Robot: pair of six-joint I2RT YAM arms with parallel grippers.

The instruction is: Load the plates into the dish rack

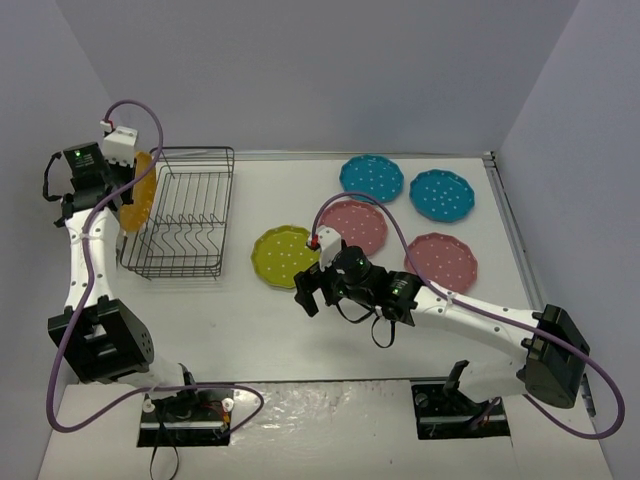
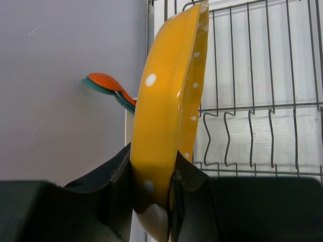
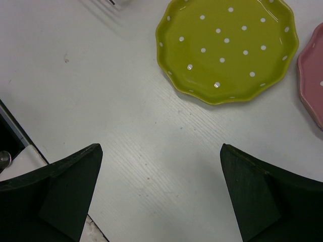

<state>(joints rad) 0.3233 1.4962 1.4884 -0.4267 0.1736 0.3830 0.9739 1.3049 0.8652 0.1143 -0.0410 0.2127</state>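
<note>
My left gripper [image 2: 156, 176] is shut on the rim of the orange plate [image 2: 169, 111] and holds it upright on edge, at the left side of the black wire dish rack [image 1: 190, 215]. From above, that orange plate [image 1: 141, 190] is held over the rack's left end, under the left gripper [image 1: 128, 180]. The yellow-green plate [image 1: 285, 256], two pink plates [image 1: 353, 227] [image 1: 441, 262] and two teal plates [image 1: 371, 176] [image 1: 442, 194] lie flat on the table. My right gripper [image 1: 308, 290] hangs open over bare table just short of the yellow-green plate [image 3: 227, 48], holding nothing.
Orange and teal spoons [image 2: 106, 83] stick out of a white holder on the rack's left side, close to the grey side wall. The rack's upright wire dividers [image 2: 252, 108] stand right of the held plate. A pink plate's edge [image 3: 313, 75] shows beside the yellow-green one.
</note>
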